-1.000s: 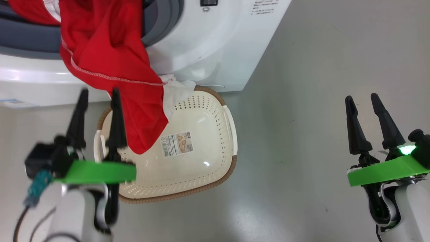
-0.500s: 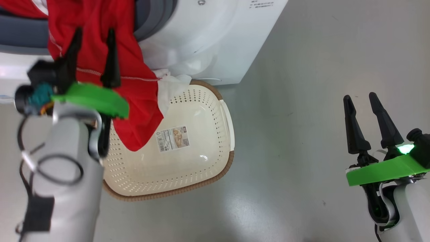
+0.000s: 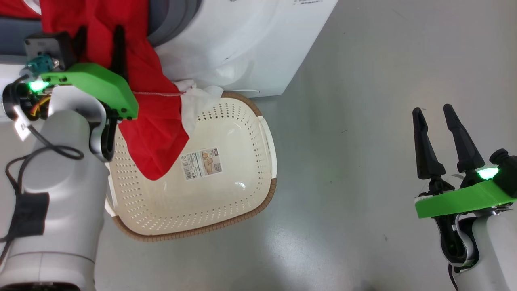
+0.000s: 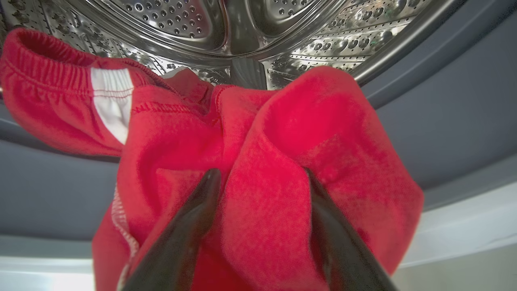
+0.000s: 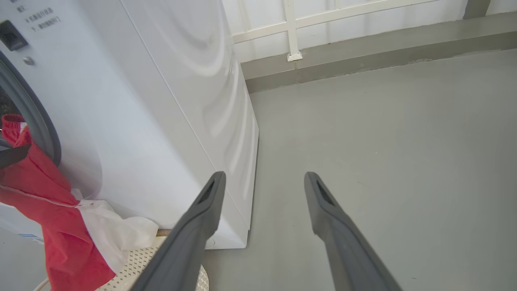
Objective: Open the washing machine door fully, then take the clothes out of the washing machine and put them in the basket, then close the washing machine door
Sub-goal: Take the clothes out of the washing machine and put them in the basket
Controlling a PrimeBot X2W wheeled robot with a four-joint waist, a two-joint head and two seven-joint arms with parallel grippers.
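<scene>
Red clothes (image 3: pixel 153 117) with a white part hang out of the washing machine (image 3: pixel 242 44) mouth, and their lower end drapes into the cream basket (image 3: pixel 210 229) on the floor below. My left gripper (image 3: pixel 100 32) is up at the mouth. In the left wrist view the left gripper (image 4: pixel 258 173) stands open, its fingers straddling a bunched fold of the red clothes (image 4: pixel 266 133) in front of the steel drum (image 4: pixel 173 16). My right gripper (image 3: pixel 432 108) is open and empty over bare floor, far right of the basket. The washing machine door is out of view.
A grey rubber ring (image 4: pixel 444 121) circles the drum mouth. Grey floor (image 3: pixel 363 101) stretches right of the machine and basket. In the right wrist view the machine's side panel (image 5: pixel 161 101) stands left of the right gripper (image 5: pixel 263 174), with a wall and low ledge (image 5: pixel 363 52) behind.
My left gripper moved from beside the basket's left rim to the red clothes at the washer mouth, still open. The head view shifted a little. The right arm stayed put.
</scene>
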